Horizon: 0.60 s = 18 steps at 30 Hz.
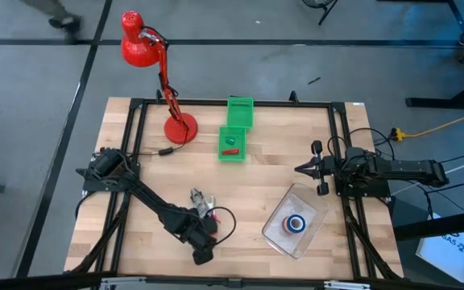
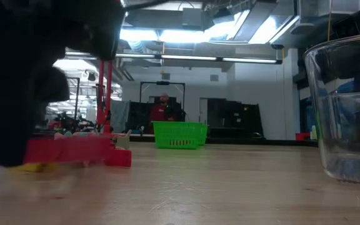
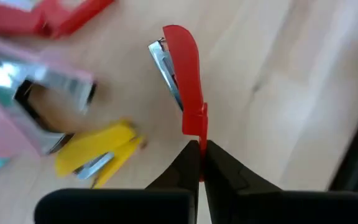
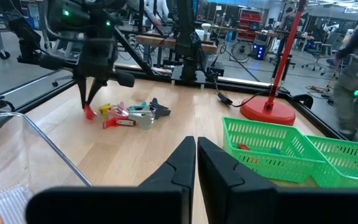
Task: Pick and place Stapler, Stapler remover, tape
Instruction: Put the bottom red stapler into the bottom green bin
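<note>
My left gripper (image 3: 199,144) is shut on a small red stapler (image 3: 184,74) with a metal strip on one side, near the table's front edge (image 1: 206,238). Beside it lies a pile: a yellow piece (image 3: 97,152), a pink and silver stapler (image 3: 39,102) and a red one (image 3: 48,15). A blue tape roll (image 1: 296,224) lies in a clear container (image 1: 296,201). My right gripper (image 4: 196,149) waits shut at the table's right edge (image 1: 306,169). My left gripper pinches the small red stapler's near end (image 3: 196,123) between its two fingertips. The fingers come steeply from above, and the stapler runs on past them in their own line. In the right wrist view it hangs below the fingers (image 4: 89,113); whether it clears the wood I cannot tell.
Two green baskets (image 1: 239,111) (image 1: 232,147) stand at the far middle, the nearer one with a small red thing inside. A red desk lamp (image 1: 180,127) stands at the far left. Bare wood lies between the pile and the container.
</note>
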### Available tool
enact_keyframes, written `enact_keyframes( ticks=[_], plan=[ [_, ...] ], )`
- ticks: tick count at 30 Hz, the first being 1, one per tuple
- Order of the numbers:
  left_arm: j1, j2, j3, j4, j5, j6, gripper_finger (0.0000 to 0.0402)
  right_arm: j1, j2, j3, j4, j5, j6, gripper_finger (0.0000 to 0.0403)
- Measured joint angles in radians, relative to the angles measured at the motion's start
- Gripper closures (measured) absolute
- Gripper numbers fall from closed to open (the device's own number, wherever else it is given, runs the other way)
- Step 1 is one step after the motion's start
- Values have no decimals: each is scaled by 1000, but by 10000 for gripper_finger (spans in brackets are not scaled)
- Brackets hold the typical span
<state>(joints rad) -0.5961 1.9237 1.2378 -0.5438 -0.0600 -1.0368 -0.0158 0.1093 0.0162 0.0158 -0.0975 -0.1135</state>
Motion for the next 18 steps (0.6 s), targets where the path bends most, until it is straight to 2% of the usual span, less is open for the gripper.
enact_keyframes(
  ticks=[18],
  plan=[
    [7,-24,131,-12,-57,140,398,0,0,0,0,0,0,382]
  ],
)
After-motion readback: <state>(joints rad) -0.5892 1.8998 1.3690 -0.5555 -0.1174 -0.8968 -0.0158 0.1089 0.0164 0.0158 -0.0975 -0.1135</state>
